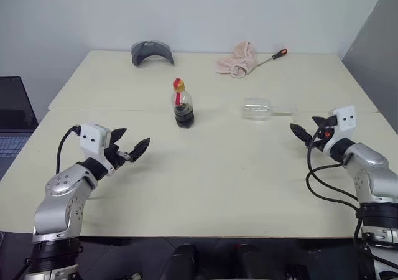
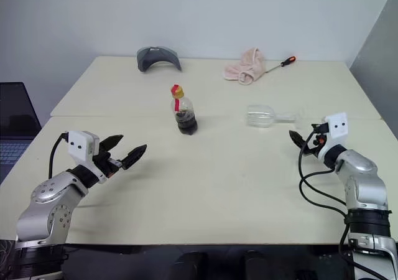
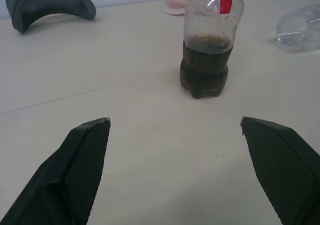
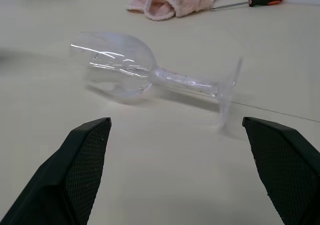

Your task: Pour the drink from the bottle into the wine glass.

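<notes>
The bottle (image 1: 182, 106) stands upright mid-table, capped yellow and red, with a red strip on its neck. The dark drink (image 3: 204, 70) fills its lower half. The wine glass (image 4: 120, 65) lies on its side to the right of the bottle (image 3: 207, 40), bowl toward the bottle and foot (image 4: 227, 87) toward the table's right edge. My left gripper (image 1: 134, 140) hovers open near the front left, pointing at the bottle from a distance. My right gripper (image 1: 306, 129) is open too, a short way in front of the fallen wine glass (image 1: 261, 109), empty.
At the table's far side lie a grey curved visor-like object (image 1: 152, 51), a pink cloth (image 1: 237, 60) and an orange-handled screwdriver (image 1: 273, 56). A seam (image 1: 112, 111) crosses the table behind the bottle. A laptop (image 1: 12, 118) sits beyond the left edge.
</notes>
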You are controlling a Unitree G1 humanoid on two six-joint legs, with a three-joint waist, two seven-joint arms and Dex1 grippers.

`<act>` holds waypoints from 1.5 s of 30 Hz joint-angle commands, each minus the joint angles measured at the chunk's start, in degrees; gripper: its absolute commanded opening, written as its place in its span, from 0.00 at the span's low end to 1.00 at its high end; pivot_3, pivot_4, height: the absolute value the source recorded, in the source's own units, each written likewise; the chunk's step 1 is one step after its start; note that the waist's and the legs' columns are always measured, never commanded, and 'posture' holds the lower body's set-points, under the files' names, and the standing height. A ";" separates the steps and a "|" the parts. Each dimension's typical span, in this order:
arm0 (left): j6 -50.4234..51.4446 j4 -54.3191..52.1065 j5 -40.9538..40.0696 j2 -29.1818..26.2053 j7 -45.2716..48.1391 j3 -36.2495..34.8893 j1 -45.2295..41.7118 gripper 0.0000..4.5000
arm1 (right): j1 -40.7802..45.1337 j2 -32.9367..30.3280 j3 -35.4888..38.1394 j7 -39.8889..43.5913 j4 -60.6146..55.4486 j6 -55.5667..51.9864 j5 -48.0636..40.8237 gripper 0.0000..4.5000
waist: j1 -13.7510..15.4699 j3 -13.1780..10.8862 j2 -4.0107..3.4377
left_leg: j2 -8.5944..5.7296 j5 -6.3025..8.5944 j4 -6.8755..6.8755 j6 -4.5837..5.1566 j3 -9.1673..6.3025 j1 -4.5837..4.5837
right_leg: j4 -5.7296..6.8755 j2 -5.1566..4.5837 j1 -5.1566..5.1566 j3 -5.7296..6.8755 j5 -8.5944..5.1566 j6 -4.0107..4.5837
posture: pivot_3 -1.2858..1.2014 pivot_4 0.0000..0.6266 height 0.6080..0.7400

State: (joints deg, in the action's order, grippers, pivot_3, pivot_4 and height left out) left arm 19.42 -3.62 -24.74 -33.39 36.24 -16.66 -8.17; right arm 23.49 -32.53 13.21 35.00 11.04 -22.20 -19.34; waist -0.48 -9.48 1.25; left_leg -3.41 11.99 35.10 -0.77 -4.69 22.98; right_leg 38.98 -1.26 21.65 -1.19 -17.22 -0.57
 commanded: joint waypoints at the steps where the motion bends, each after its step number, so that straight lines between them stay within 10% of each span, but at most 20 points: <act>1: -1.07 -0.66 -0.71 -0.53 0.70 -1.47 -0.51 0.99 | 0.16 -0.85 0.16 2.76 -1.96 -0.19 -1.65 1.00 | 0.00 0.00 0.00 | 0.00 0.00 0.00 0.00 0.00 0.00 | 0.00 0.00 0.00 0.00 0.00 0.00 | 0.52 0.24 1.00; 16: -4.35 8.11 5.60 7.51 -4.51 5.94 -10.90 0.99 | -1.41 -0.53 -9.59 10.15 -20.40 -10.32 -5.85 1.00 | 0.22 -0.03 0.06 | -0.01 0.00 0.06 -0.01 -0.12 0.02 | 0.00 0.00 -0.06 0.14 0.01 -0.01 | 0.52 0.24 1.00; 45: -30.37 68.49 15.38 16.54 0.01 9.29 -49.16 0.99 | -1.58 2.73 -16.07 4.00 -34.37 -18.45 -5.99 1.00 | 0.10 -0.33 0.57 | -0.07 0.00 0.51 -0.02 -0.37 0.44 | 0.09 0.02 0.20 0.35 0.09 -0.13 | 0.52 0.24 1.00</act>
State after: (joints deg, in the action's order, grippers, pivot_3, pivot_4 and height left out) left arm -9.27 64.26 -9.82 -16.86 35.75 -6.98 -55.82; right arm 21.44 -29.75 -3.42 39.29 -20.60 -40.77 -24.55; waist -0.38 -9.82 1.83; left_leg -3.48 12.00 35.75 -0.80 -5.09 23.51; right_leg 39.10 -1.22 21.90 -0.83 -17.13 -0.70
